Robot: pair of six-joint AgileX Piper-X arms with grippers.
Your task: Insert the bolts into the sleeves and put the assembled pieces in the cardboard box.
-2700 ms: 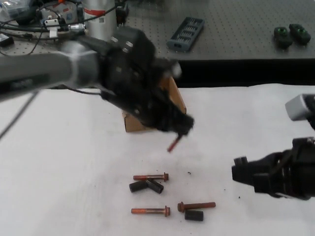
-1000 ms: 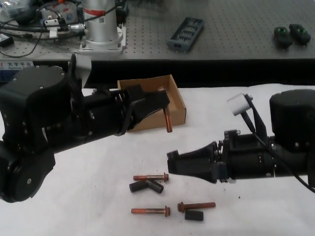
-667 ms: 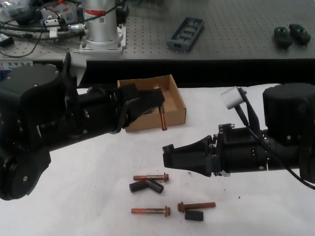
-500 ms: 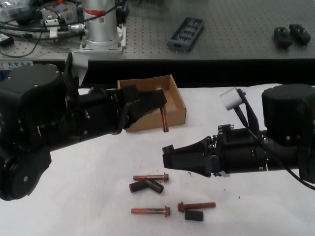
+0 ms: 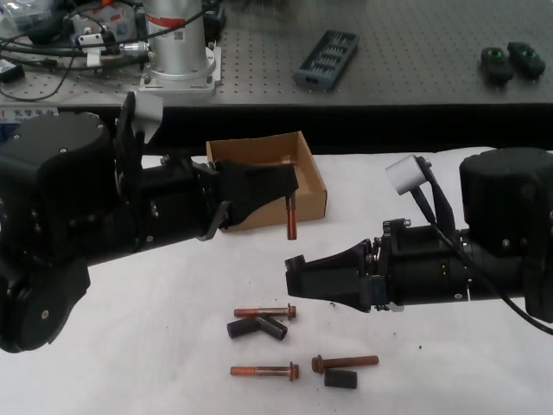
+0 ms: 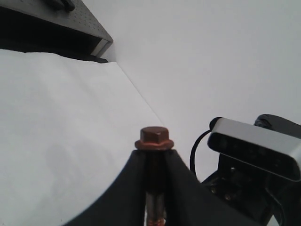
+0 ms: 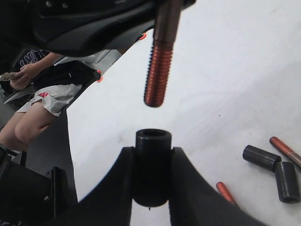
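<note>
My left gripper (image 5: 276,184) is shut on the head end of a copper bolt (image 5: 291,216), which hangs thread-down in front of the cardboard box (image 5: 304,167). The bolt's hex head (image 6: 152,138) sits just above the left fingers (image 6: 127,188). My right gripper (image 5: 295,270) is shut on an upright black sleeve (image 7: 153,162), just under the bolt. The threaded tip (image 7: 158,77) stands a short gap above the sleeve's open bore, about in line with it. On the cloth lie three loose bolts (image 5: 263,310) (image 5: 263,371) (image 5: 346,360) and three loose sleeves (image 5: 243,328) (image 5: 275,327) (image 5: 340,379).
White cloth (image 5: 130,363) covers the bench front. Behind it a perforated dark table carries a blue-grey rack (image 5: 326,57), two black-green parts (image 5: 511,60), a metal post (image 5: 177,39) and cables. A seated person (image 7: 42,89) is beyond the bench edge.
Both arms swung in from apart to face each other. In the last second the right gripper edged left under the bolt, and the left gripper with the bolt shifted slightly, staying above it.
</note>
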